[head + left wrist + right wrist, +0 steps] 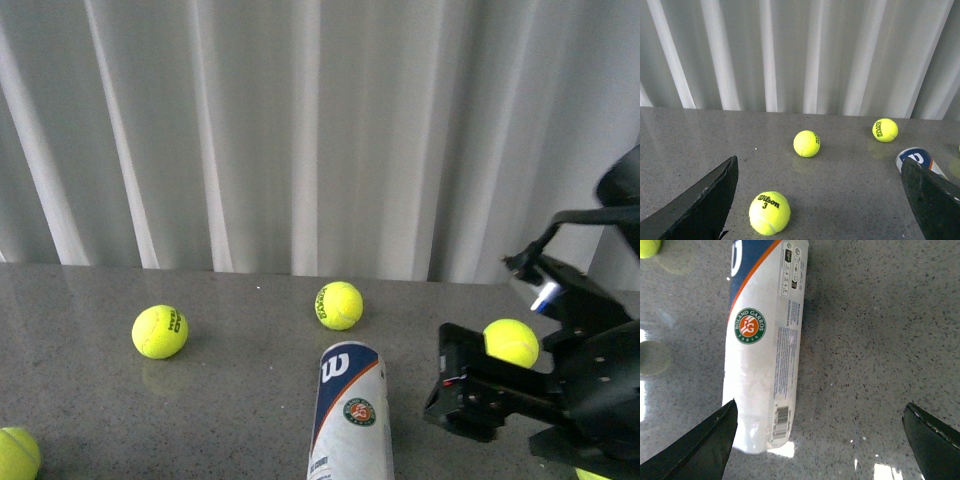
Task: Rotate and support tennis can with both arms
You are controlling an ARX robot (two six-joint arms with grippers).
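Tennis can (350,415) is lying on its side on the grey speckled desk (230,400), with the Wilson W end pointing off toward the white curtain (300,130) and the round red-green emblem facing up.

Right end effector (817,440) is wide open and gripping nothing. In its wrist view one finger (695,450) sits right at the can's barcode end, but I can't tell if it's touching. From the front, the right arm (500,395) is off to the can's right, clearly apart.

Left end effector (815,200) is spread open too and empty, with just the can's W end peeking out beside one finger.

One ball (339,305) sits just past the can's far end, another ball (160,331) is well to its left, and a third ball (511,342) is to its right behind the arm.
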